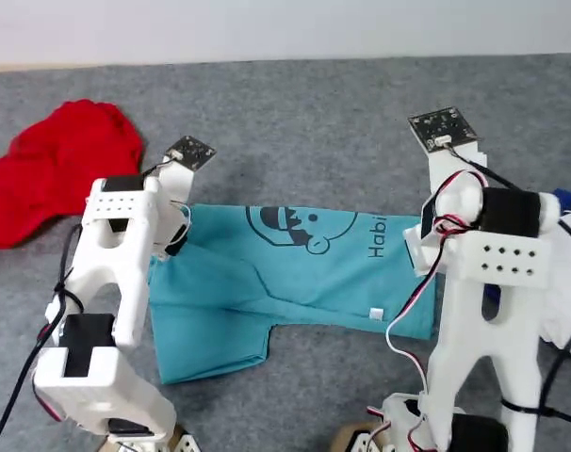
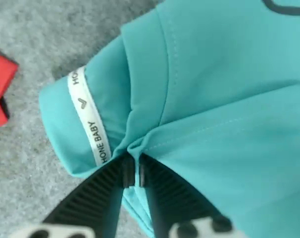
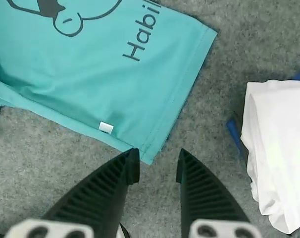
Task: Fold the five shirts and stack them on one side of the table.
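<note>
While left claw (image 2: pixel 133 171) pinches the teal shirt (image 2: pixel 224 99) near its collar (image 2: pixel 85 116), right claw (image 3: pixel 157 156) hangs parted beside its hem (image 3: pixel 185 91).

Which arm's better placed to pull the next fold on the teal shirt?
Probably left. The left gripper is shut on the teal shirt near its collar; the right gripper hangs open beside the hem corner, holding nothing.

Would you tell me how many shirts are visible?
3: teal shirt mid-table, red shirt far left, white shirt at the right edge; blue fabric beneath it may be a fourth.
</note>
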